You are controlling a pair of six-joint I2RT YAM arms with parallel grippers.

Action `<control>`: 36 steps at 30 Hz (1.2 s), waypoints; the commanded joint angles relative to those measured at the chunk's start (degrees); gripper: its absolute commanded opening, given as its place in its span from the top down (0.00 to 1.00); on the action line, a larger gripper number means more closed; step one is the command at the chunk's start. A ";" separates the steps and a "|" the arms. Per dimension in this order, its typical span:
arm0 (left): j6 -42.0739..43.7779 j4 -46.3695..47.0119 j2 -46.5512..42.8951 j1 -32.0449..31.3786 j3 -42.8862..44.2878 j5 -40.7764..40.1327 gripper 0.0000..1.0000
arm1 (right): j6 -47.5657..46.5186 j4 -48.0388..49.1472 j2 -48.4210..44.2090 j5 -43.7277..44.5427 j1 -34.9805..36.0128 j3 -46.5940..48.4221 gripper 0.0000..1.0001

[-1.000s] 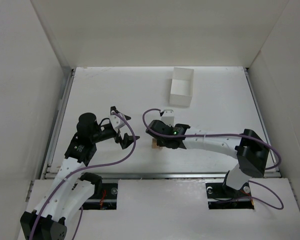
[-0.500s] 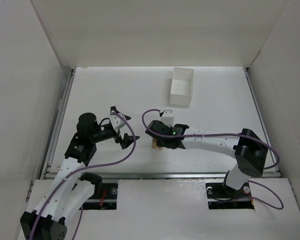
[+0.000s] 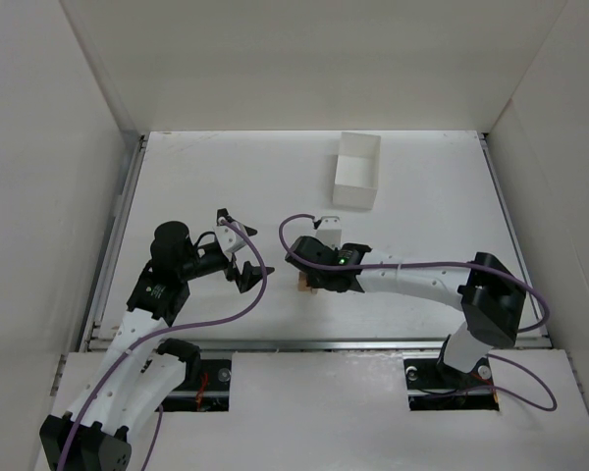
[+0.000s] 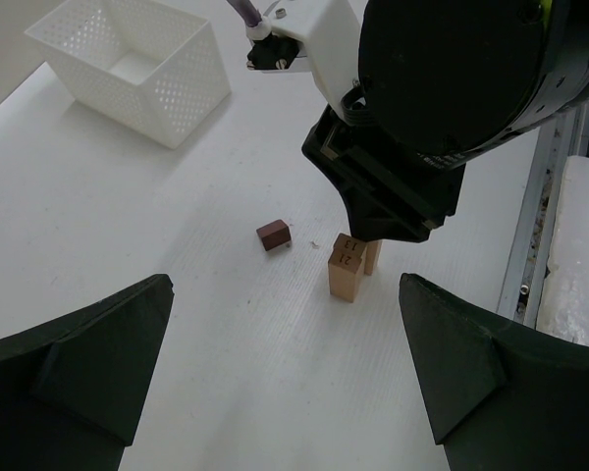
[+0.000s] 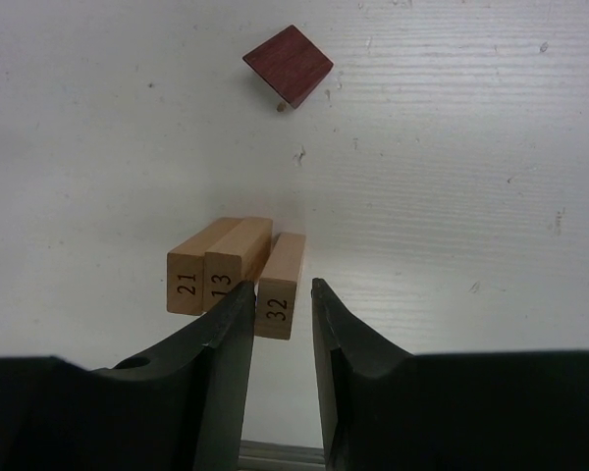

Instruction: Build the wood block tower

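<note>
White laminate bench (image 3: 422,245): carries every item below; the tower is being started near its middle, toward the near edge, within reach of both arms. White perforated square box (image 3: 356,172): open-topped, standing toward the far side, well apart from the blocks, no block seen in it from above. Right pincer (image 5: 283,294): black, reaching down from above the tan group, set narrow with one finger on each side of the upper end of block 32; whether the pads actually press the wood cannot be told. Judged purpose: seating or nudging this block against its neighbours to make a three-block base row. Left pincer (image 3: 241,253): black, spread wide and holding nothing, hovering left of the group and aimed at it; judged to be parked out of the way, its camera giving a side view of the work. Light tan wooden blocks numbered 21 (image 5: 188,280) and 13 (image 5: 226,270): standing on end, sides touching, numbers on the top faces. Light tan wooden block numbered 32 (image 5: 280,285): upright, close against 13, set slightly nearer the right arm's wrist. Dark reddish-brown wooden block (image 5: 289,65): lying flat on the bench, near the tan group but apart from it, not yet placed.
</note>
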 commanded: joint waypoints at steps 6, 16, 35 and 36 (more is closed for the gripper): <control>0.41 1.12 -0.39 -0.15 -0.33 1.30 0.00 | 1.13 -1.67 -3.51 2.90 0.38 1.16 0.65; 0.41 1.12 -0.39 -0.15 -0.33 1.30 0.00 | 2.18 -4.22 -6.15 4.57 1.53 2.91 0.56; 0.41 1.12 -1.44 -0.15 -1.39 2.36 0.00 | 1.39 -1.15 1.67 -2.11 1.35 4.59 0.00; 0.41 1.12 -1.44 -0.15 -1.39 2.36 0.00 | 1.39 -0.54 1.67 -2.64 0.65 4.59 0.00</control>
